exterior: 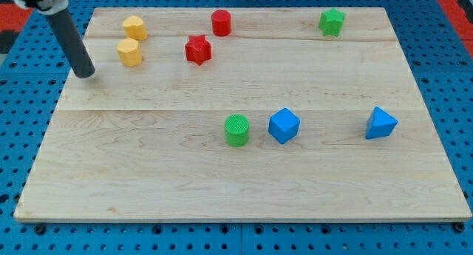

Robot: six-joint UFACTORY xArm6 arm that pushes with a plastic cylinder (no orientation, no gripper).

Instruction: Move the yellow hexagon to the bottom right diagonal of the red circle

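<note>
Pale wood, planked and lightly grained, makes up the bench point(244, 174), which lies on a blue perforated panel point(22, 114). With the red circle point(221, 23), a short matt cylinder near the view's top, as landmark: the red star point(197, 49) sits just beside it, toward the lower left. The yellow hexagon point(129, 52), a faceted plastic-looking prism, lies well to its left and a little lower, with a second, rounder yellow block point(135, 27) just above the hexagon, close to it. A green star point(332, 22) stands well to the circle's right at about the same height. Far below the circle sits a green cylinder point(237, 130) with a ribbed top, a blue cube point(284, 126) just beside it on the right, and a blue wedge-like block point(380, 123) farther right still. My tip point(86, 72), the end of a smooth dark rod, rests on the bench left of the hexagon and slightly lower, apart from it. No jaws exist on this rod, so nothing is pinched.
</note>
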